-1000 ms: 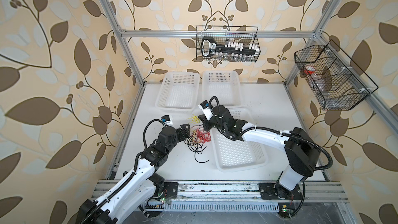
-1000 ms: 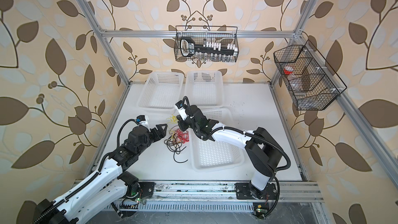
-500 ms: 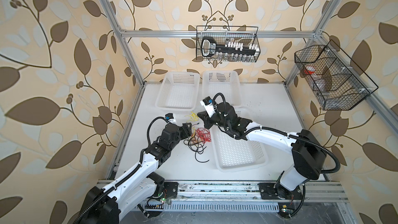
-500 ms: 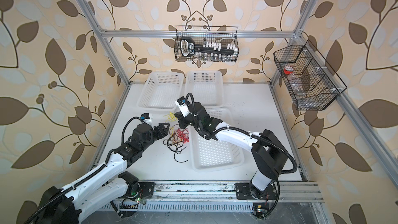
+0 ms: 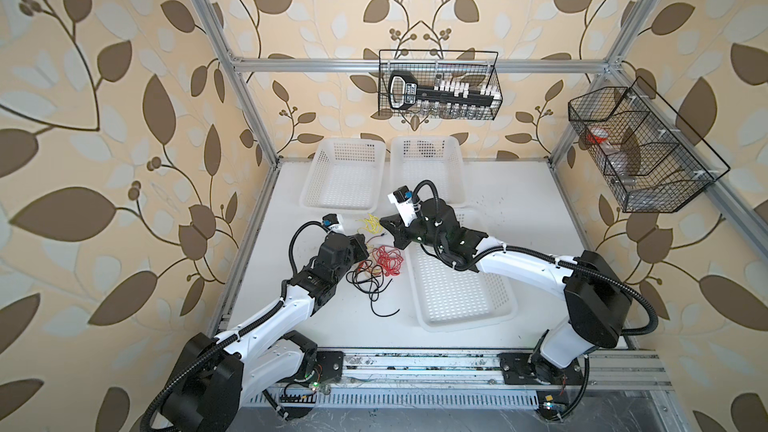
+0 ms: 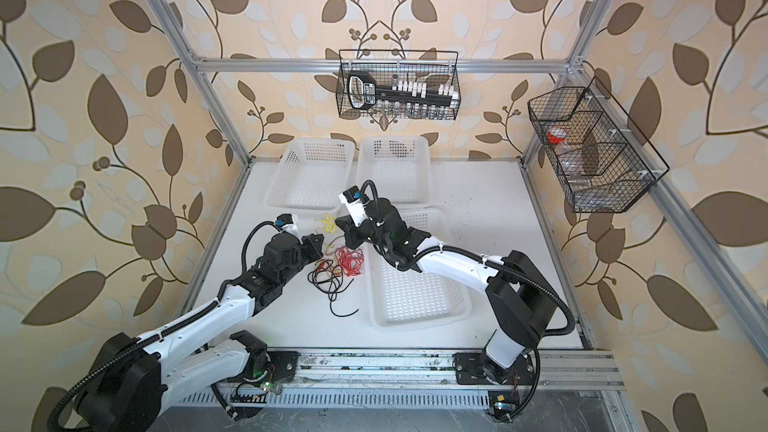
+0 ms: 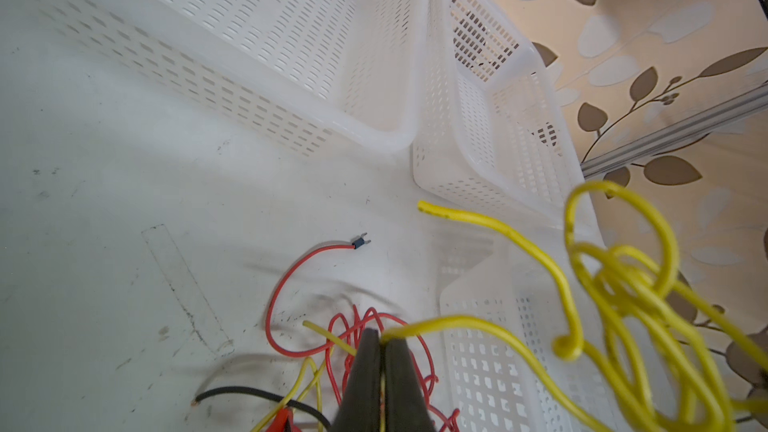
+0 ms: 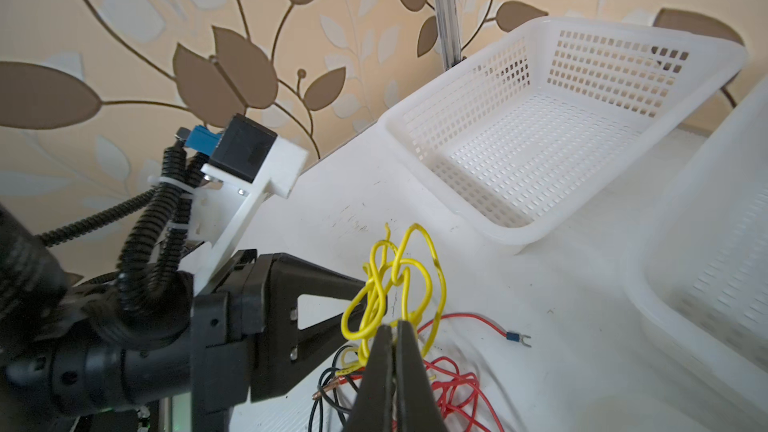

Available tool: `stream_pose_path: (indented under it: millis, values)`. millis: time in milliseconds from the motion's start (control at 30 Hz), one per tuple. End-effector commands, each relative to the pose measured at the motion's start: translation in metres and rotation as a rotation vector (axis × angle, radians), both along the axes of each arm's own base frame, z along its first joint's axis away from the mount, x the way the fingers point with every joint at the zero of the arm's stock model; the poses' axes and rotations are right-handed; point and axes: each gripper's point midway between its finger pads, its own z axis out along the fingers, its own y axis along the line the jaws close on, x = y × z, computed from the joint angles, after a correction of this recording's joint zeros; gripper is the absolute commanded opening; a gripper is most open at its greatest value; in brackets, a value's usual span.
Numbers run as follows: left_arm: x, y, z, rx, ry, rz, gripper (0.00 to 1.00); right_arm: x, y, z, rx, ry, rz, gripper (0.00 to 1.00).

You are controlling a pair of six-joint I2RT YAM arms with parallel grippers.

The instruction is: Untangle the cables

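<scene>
You are looking at smooth, glossy plastic sheathing: the yellow cable [image 7: 461, 214] is catching the light, and the red cable [image 5: 388, 260] is doing likewise. The left gripper [image 7: 382, 338] is showing matt black plastic. The basket [image 8: 615, 68] is reading as white, slightly translucent perforated plastic. The table [image 7: 104, 201] is showing a matt, scuffed white surface, and the frame [image 5: 415, 65] is gleaming like brushed aluminium.

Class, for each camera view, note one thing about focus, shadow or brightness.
Left wrist view: the yellow cable near the lens is blurred, while the red cable looks sharp and casts a soft shadow. Right wrist view: the white basket looks washed out. Both top views: even light, only faint shadows on the table.
</scene>
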Motion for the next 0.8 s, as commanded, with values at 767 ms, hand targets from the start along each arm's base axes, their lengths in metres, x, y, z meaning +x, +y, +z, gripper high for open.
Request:
stream_pose_path:
  millis: [767]
  values:
    - [-0.005, 0.029, 0.030, 0.076, -0.115, 0.098, 0.00, 0.022, -0.077, 0.019, 0.069, -0.053, -0.115, 0.02]
